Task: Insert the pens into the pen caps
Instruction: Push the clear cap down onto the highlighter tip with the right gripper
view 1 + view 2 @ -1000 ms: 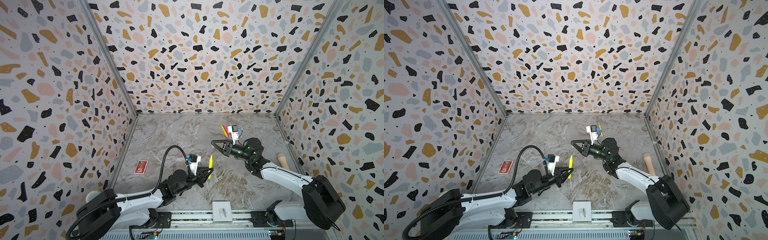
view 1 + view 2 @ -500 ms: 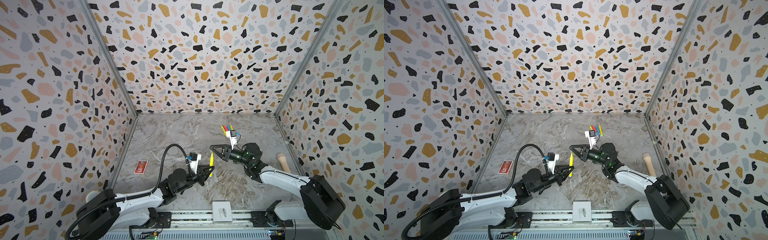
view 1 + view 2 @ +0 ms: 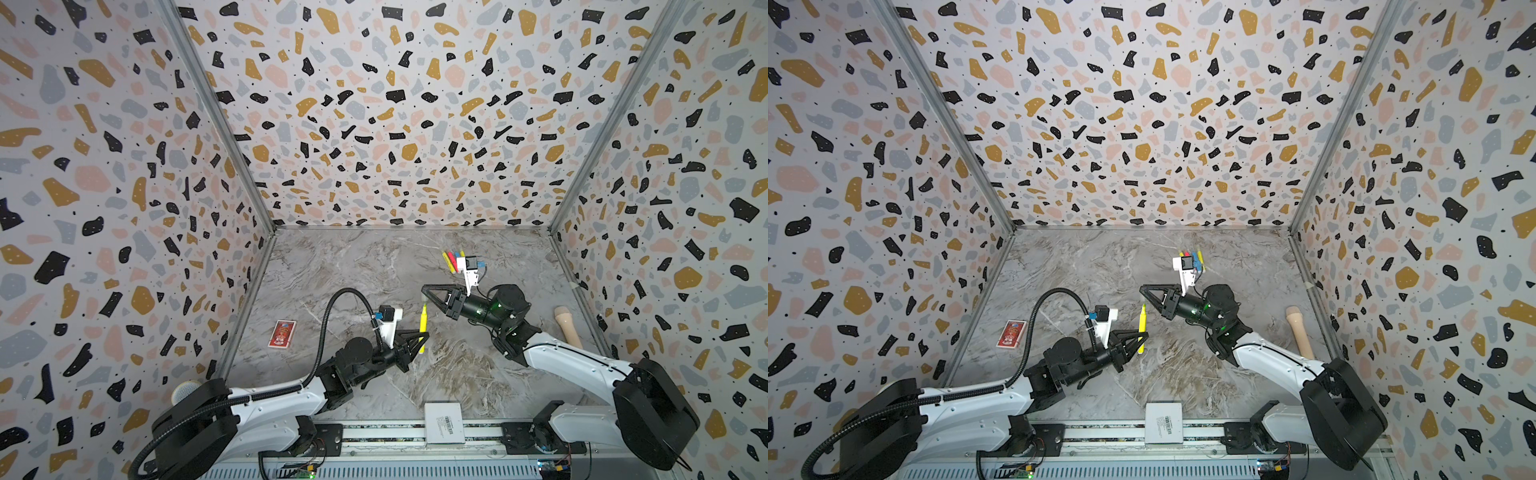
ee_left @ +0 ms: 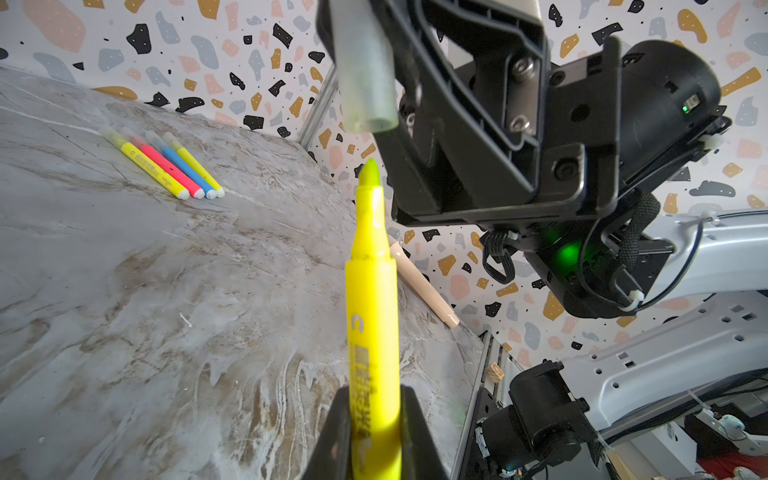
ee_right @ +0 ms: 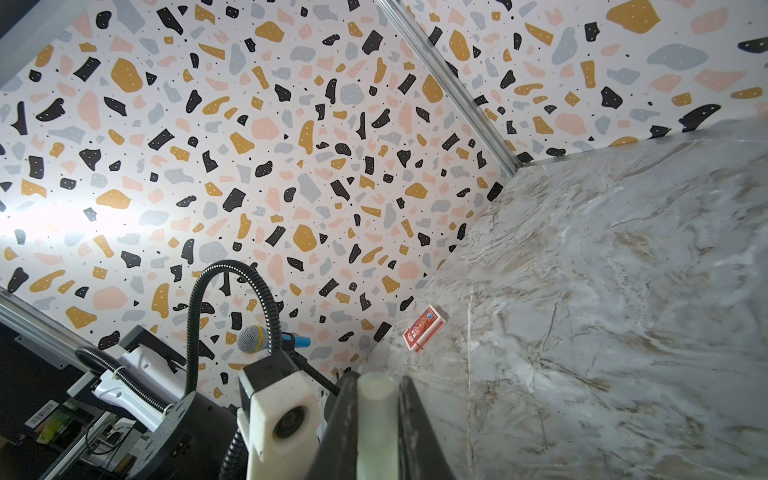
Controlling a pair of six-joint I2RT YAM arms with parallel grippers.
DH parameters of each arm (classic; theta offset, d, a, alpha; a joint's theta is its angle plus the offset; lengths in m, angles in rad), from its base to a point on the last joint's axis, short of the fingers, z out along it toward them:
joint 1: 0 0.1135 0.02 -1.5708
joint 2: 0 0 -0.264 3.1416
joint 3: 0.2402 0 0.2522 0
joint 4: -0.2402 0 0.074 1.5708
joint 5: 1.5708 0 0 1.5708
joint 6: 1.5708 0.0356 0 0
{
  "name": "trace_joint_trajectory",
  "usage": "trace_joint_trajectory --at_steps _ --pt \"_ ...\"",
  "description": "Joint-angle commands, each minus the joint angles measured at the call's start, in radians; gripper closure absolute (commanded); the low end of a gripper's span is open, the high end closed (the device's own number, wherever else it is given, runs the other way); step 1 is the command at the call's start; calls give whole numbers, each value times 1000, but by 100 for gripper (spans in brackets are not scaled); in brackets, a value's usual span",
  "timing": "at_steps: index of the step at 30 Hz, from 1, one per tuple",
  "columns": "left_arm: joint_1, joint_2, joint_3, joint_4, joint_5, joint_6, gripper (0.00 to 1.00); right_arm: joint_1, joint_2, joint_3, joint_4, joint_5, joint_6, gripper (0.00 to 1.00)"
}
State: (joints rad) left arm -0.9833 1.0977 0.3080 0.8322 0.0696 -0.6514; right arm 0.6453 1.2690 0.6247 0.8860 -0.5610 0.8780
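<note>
1. Mid-table, the left claw [image 3: 419, 338] is clamped low on the barrel of a yellow pen [image 4: 372, 299]. In both top views the bare nib points toward 12 o'clock.
2. The right claw [image 3: 424, 292] is pinched tight on a clear cap [image 4: 365, 75]. The cap hangs just off the nib at its 12 o'clock, with its mouth toward the nib and not yet touching it.
3. Four more pens [image 4: 166, 166], capped by the look of them, lie side by side on the table [image 3: 353, 270] toward 1 o'clock. A beige handle [image 3: 567, 328] rests at 3 o'clock and a red card box [image 3: 282, 333] at 9 o'clock.
4. This looks like the last pairing, just short of insertion. The cap seems tilted a little against the barrel. It would be best to bring both onto one line first, then close the gap slowly along that line. Both grips should stay firm as the cap is pressed home until it seats. A skewed push could catch the nib on the rim, or lever the pen round in its low grip.
</note>
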Motion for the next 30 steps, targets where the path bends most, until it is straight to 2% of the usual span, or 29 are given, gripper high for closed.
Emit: trace_joint_trajectory --at_steps 1,20,30 --pt "-3 -21 7 50 -7 -1 100 6 -11 37 7 -17 -16 93" --pt "-3 -54 25 19 -20 15 100 31 -63 -79 76 -36 -23 93" --pt "-4 -65 53 22 -7 16 100 116 -60 -159 133 -45 -70 89"
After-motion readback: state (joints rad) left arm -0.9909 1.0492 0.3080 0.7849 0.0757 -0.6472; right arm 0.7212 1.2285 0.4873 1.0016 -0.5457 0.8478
